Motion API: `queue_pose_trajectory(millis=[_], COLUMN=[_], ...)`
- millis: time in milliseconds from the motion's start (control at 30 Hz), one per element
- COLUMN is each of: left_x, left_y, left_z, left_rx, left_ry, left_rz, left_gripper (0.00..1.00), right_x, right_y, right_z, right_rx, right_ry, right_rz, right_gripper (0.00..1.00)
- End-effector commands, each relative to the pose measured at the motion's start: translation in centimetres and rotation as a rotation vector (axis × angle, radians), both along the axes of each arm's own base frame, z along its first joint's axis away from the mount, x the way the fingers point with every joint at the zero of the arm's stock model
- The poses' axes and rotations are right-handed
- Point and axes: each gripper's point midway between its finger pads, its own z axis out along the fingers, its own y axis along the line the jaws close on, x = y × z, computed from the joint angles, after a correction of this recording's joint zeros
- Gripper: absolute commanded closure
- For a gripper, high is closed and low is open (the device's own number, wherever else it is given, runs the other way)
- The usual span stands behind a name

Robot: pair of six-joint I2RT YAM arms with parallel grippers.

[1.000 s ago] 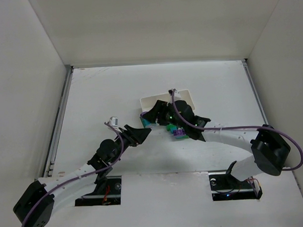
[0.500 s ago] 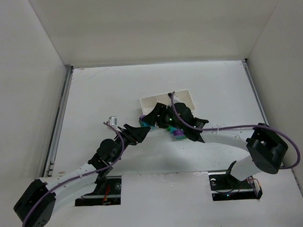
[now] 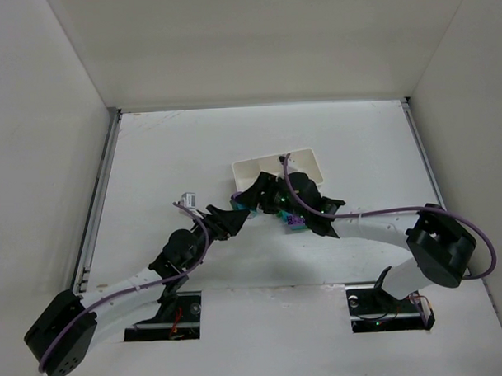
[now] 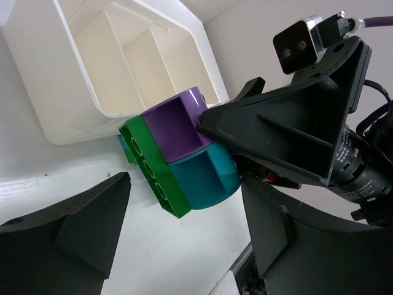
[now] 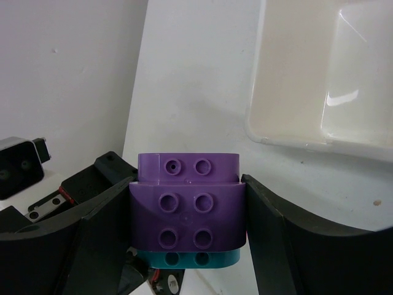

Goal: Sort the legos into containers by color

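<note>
Right gripper (image 5: 187,224) is clamped on the lego clump (image 4: 178,166) (purple, teal and green stuck together), mid-frame just below the white tray (image 4: 73,117). Left gripper (image 4: 184,236) is wide open and holding nothing, straddling the clump. I'd pinch the green brick (image 4: 150,172) squarely, then peel. Plain white table (image 3: 151,158), white walls (image 3: 254,39).

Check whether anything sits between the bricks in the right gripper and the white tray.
Nothing visible does. The joined bricks, clamped in the right fingers, are just off the tray corner, with only table surface showing between them.
</note>
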Motion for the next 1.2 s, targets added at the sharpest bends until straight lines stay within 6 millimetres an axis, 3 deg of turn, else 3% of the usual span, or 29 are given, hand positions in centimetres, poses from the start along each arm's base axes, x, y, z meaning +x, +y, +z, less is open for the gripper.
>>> queue_pose_trajectory(millis=[0, 233, 400, 567, 733, 967, 1167], left_x=[0.2, 0.2, 0.0, -0.1, -0.1, 0.2, 0.4], left_y=[-0.5, -0.7, -0.8, -1.0, -0.9, -0.7, -0.5], left_z=[3.1, 2.9, 3.1, 2.6, 2.5, 1.9, 1.0], left_rx=[-0.071, -0.071, -0.069, -0.058, -0.057, -0.037, -0.007], left_ry=[-0.079, -0.073, -0.084, -0.073, -0.072, -0.06, -0.047], left_rz=[0.0, 0.004, 0.005, 0.002, 0.006, 0.017, 0.024], left_gripper=[0.3, 0.34, 0.55, 0.66, 0.7, 0.71, 0.72], right_x=[0.0, -0.6, -0.8, -0.9, -1.1, -0.6, -0.2], right_y=[0.9, 1.4, 1.4, 1.0, 1.0, -0.3, -1.4], right_z=[2.2, 1.8, 1.7, 1.8, 1.7, 2.1, 2.2], right_rx=[0.06, 0.046, 0.048, 0.05, 0.046, 0.026, 0.006], right_ry=[-0.072, -0.083, -0.083, -0.087, -0.087, -0.115, -0.132], right_rz=[0.003, 0.015, 0.012, 0.009, 0.013, -0.019, -0.041], right_gripper=[0.28, 0.29, 0.27, 0.2, 0.18, 0.03, 0.06])
